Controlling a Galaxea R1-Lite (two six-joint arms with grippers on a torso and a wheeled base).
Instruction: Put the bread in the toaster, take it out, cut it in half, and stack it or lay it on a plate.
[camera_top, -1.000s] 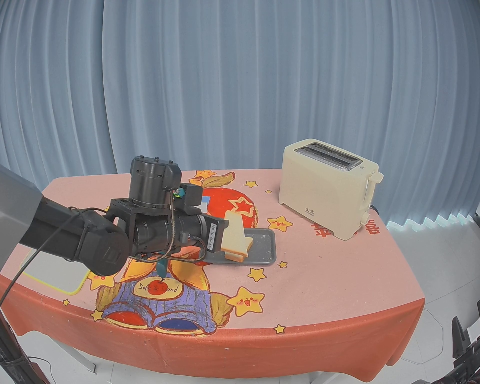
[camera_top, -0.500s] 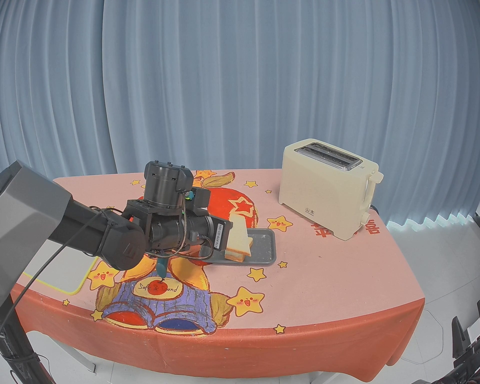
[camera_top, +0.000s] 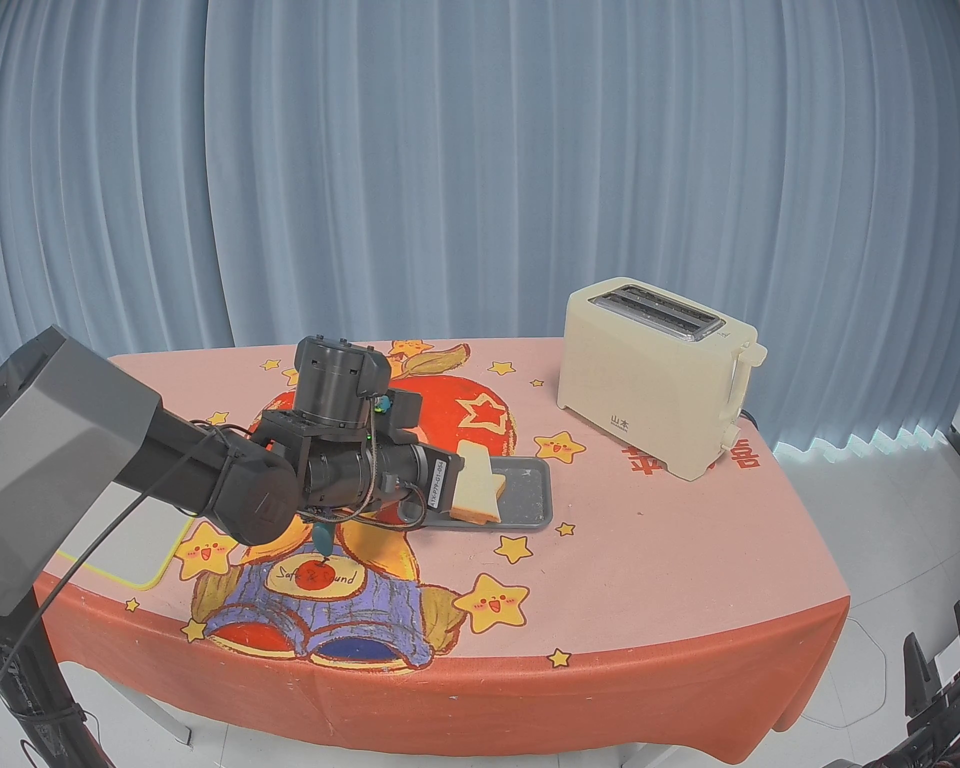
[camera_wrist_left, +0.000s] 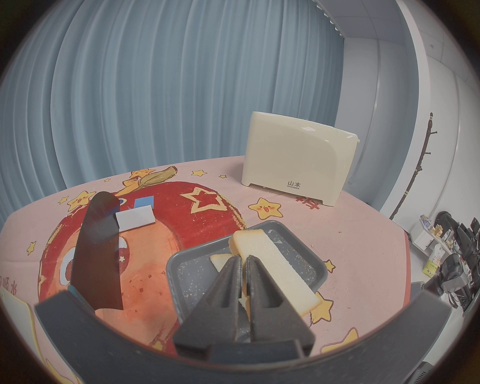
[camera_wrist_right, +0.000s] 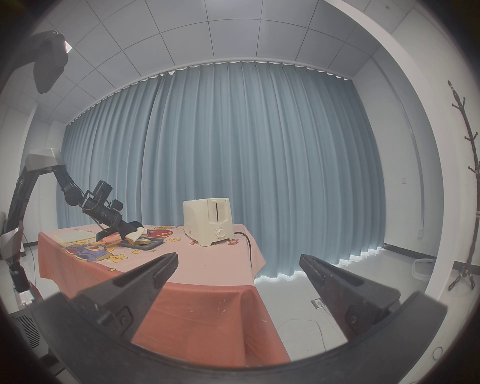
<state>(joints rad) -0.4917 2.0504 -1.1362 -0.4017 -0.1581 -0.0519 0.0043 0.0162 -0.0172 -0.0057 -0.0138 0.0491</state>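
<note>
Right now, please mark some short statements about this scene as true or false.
The left hand is shut on a bread slice. True.
The toaster has bread in its slots. False: both slots look empty.
The right hand is open. True.
The knife lies in the gray tray. False: it lies on the tablecloth beside the tray.

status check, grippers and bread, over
Left gripper shut on bread slice, tilted over tray, second slice under it. Right gripper open, away from table. Toaster slots empty, nothing between tray and toaster.
</note>
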